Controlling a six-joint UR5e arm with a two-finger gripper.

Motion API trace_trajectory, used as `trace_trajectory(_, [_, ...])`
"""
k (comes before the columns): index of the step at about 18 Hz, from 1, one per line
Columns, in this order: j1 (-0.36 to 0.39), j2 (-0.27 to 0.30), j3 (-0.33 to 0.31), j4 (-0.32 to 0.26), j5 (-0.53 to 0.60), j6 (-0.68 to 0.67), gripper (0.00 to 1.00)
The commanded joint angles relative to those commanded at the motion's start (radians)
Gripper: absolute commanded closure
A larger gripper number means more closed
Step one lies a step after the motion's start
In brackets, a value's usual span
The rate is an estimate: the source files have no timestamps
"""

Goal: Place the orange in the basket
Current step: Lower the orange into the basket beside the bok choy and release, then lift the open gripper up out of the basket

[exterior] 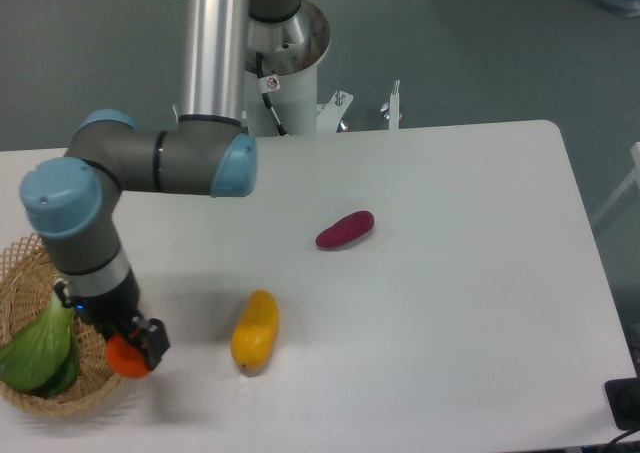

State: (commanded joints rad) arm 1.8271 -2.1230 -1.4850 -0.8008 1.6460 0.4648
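Your hand (130,350) is clamped on the orange (126,356), holding it over the near right rim of the basket (105,303). Bok choy (38,345) lies inside; the yellow fruit (255,330) rests on the bench (450,273).

orange (124,356) at basket (100,358) right rim, mango (255,330) further right

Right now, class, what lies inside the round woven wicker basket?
Inside the round tan wicker basket lies a green leafy bok choy. The grey robot arm covers part of the basket's interior, so anything under it is hidden.
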Motion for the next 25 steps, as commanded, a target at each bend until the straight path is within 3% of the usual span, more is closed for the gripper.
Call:
trace_trajectory(4, [-0.064,-0.025,0.012,0.000,0.000,0.015,0.28])
trace_trajectory(5, [-0.075,-0.025,0.014,-0.002,0.000,0.024,0.22])
trace_trajectory(6, [-0.092,-0.025,0.012,-0.002,0.000,0.038,0.02])
trace_trajectory(15, [-0.103,-0.015,0.038,-0.003,0.002,0.002,0.00])
trace_trajectory(17, [-0.062,0.007,0.037,-0.005,0.005,-0.008,0.00])
trace_trajectory(23, [0.197,0.121,0.011,-0.014,0.000,-0.022,0.00])
trace_trajectory(25, [0.248,0.123,-0.006,-0.012,0.002,-0.014,0.00])
